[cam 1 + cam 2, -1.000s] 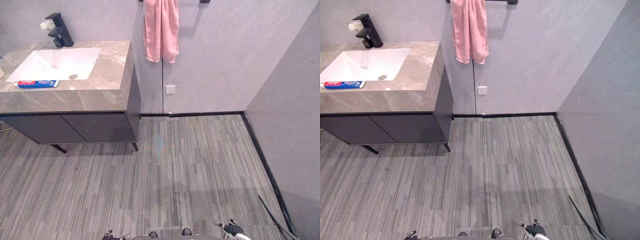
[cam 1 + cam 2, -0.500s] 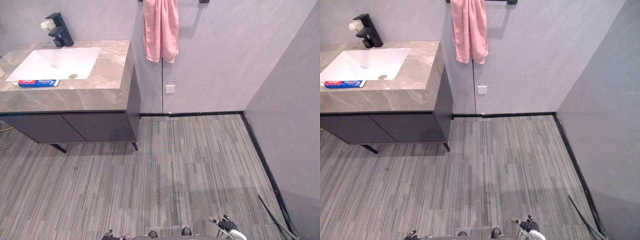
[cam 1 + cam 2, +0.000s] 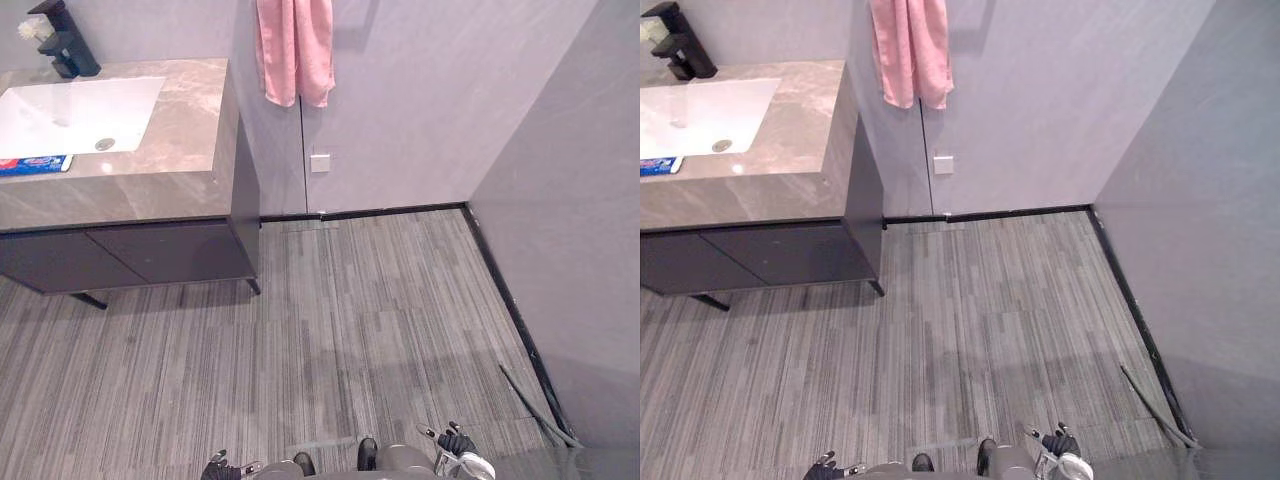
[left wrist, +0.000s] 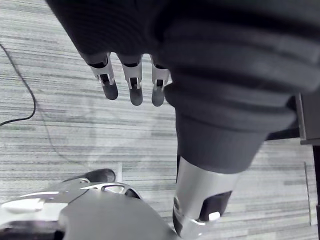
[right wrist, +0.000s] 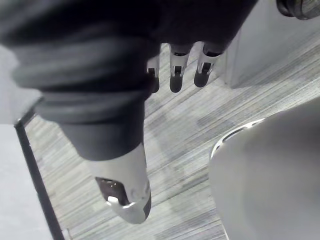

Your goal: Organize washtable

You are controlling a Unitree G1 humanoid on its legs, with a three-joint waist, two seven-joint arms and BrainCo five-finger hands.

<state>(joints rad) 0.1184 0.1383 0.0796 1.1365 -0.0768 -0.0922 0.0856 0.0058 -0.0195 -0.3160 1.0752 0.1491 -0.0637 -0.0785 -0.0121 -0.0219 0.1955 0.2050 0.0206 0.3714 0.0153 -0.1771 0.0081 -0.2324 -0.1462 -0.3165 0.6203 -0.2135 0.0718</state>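
Note:
The washtable (image 3: pixel 190 130) stands at the far left: a grey marble top over dark cabinet doors (image 3: pixel 130 255), with a white sink (image 3: pixel 70 115) and a black faucet (image 3: pixel 62 40). A blue and red toothpaste tube (image 3: pixel 30 164) lies on the top in front of the sink. A pink towel (image 3: pixel 293 50) hangs on the wall beside the table. My left hand (image 4: pixel 131 82) hangs low over the floor, far from the table, with straight fingers and nothing in it. My right hand (image 5: pixel 177 75) hangs the same way, also low (image 3: pixel 458 445) and holding nothing.
A small white object (image 3: pixel 35 30) sits by the faucet. A white wall socket (image 3: pixel 319 162) is below the towel. A grey wall (image 3: pixel 570 250) closes the right side. Striped grey floor (image 3: pixel 350 320) lies between me and the washtable.
The whole picture has shifted left and slightly up, so the camera has turned; the washtable's things have not moved. Both hands stay low at the bottom edge.

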